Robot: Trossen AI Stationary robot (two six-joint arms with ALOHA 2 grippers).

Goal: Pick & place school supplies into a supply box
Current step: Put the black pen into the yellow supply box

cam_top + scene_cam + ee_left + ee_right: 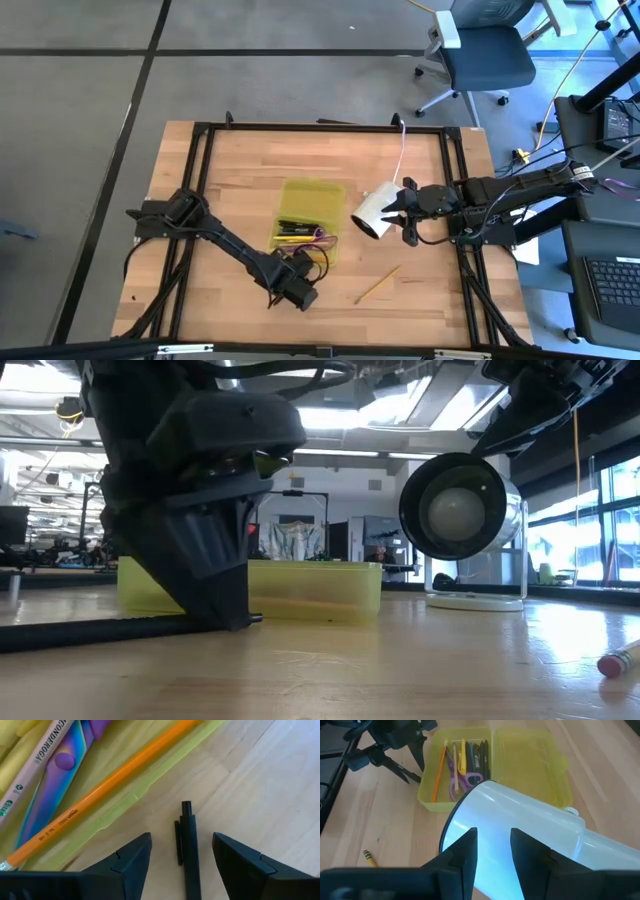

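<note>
The translucent yellow-green supply box (305, 222) lies open mid-table, its lid folded toward the far side. Inside it are an orange pencil (105, 785), purple-handled scissors (470, 779) and other pens. A black pen (189, 851) lies flat on the wood just outside the box's near wall (125, 805). My left gripper (182, 862) is open and low over the table, one finger on each side of this pen, not touching it. My right gripper (494, 855) is open and hovers by the white cylinder (375, 211), right of the box.
A yellow pencil (378, 284) lies on the wood near the table's near edge, right of the left gripper; its eraser end (620, 660) shows in the low view. The white cylinder's cord (402, 150) runs toward the far edge. A black frame (200, 180) borders the tabletop.
</note>
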